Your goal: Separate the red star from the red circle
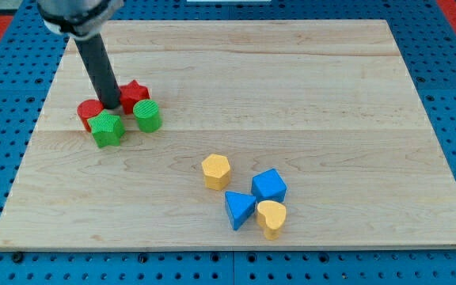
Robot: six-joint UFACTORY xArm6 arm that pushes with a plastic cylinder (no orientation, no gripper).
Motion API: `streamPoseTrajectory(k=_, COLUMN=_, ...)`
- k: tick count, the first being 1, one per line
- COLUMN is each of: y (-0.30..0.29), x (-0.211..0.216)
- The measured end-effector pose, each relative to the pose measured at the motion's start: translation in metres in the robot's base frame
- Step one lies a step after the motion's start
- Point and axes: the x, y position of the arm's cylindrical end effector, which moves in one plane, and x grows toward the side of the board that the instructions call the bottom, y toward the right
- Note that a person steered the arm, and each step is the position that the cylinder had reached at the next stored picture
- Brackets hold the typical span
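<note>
**A:** Where do we find the task's blocks? We see the red star [136, 93] toward the view's upper left of the tabletop [291, 87], with the red circle [90, 111] just to its left and a little lower. Our rod comes down between them; my tip [110, 107] appears to rest in the gap, close against both. The green star [107, 128] sits just below the red circle and hides part of it; the green cylinder [147, 115] lies just below the red star.

**B:** And the claw? We carry none. The arm ends in the bare rod, so there is nothing to open or close, and contact is by pushing alone.

**A:** How will the red star handle? We judge it a small, rigid, light block that slides readily on the smooth wood. Its points make it liable to turn if pushed off centre, so we would press on the left-hand notch, near its middle.

**B:** Which way is there room? Toward the view's right and top the tabletop is open for a long stretch. The left edge lies fairly near the red circle, so pushing that block leftward leaves less margin. The green cylinder, close beneath the star, could be dragged along by a downward push.

**A:** And the remaining blocks? The yellow hexagon [215, 171], blue cube [269, 185], blue triangle [238, 210] and yellow heart [272, 217] cluster well apart, toward the view's bottom.
</note>
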Motion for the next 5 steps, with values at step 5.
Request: streamPoseTrajectory(k=5, y=-0.032, x=0.018)
